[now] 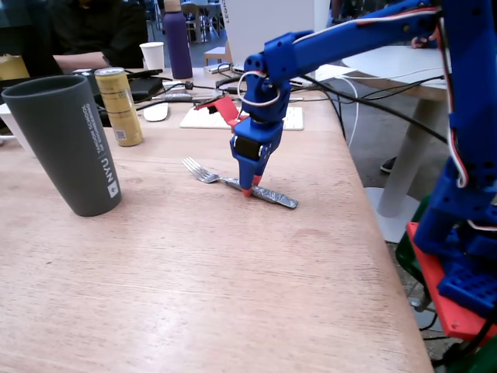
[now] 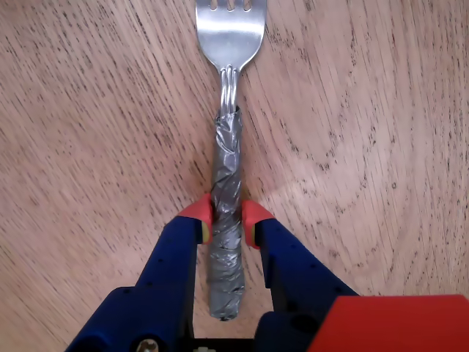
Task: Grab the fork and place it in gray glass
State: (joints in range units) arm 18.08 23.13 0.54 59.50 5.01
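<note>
Here, claw (image 2: 226,221) pinching fork (image 2: 226,198) handle, flat on table (image 2: 88,110)

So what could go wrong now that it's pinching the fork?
1. The gripper pinches the fork on its crinkly taped handle, near the middle. The heavy front could droop or slip when lifted.
2. The gray glass is tall and stands apart, to the left in the fixed view. A tilted fork might hit its rim and tip it.
3. The gold can stands just behind the glass, so a wide swing could knock it.
</note>
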